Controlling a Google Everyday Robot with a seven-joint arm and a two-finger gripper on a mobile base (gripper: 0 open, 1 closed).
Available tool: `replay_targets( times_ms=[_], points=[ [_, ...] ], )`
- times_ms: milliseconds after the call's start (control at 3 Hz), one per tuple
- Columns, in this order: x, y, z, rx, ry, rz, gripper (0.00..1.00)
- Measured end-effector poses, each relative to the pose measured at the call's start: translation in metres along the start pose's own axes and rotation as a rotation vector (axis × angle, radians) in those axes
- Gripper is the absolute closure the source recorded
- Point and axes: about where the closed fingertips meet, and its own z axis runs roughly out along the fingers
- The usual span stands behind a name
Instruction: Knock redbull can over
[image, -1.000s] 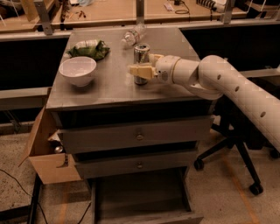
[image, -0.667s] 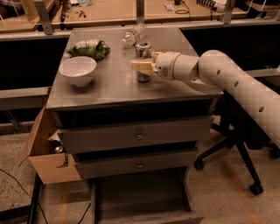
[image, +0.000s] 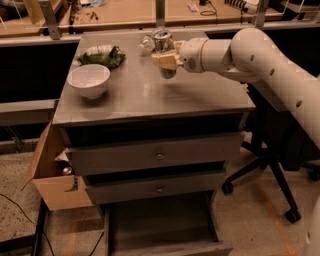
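Gripper (image: 164, 60) at redbull can (image: 162, 41), mid-height

Dim warm overhead light, soft glare on tabletop (image: 145, 92) near the jaws.

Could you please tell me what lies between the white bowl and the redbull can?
Only bare tabletop, as the camera view shows; the tool is right at the redbull can.

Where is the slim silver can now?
In the camera view, the slim silver drink can is far-centre just above the grey table, held in the gripper, right of the white bowl.
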Motion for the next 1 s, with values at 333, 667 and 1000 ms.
replay_targets(
  times_ms=[333,667,1000],
  points=[
    [-0.021,-0.011,0.009,-0.035,0.115,-0.114,1.0],
    [-0.013,-0.02,0.033,-0.093,0.291,-0.256,1.0],
    [0.002,-0.025,0.052,-0.159,0.452,-0.381,1.0]
  ],
)
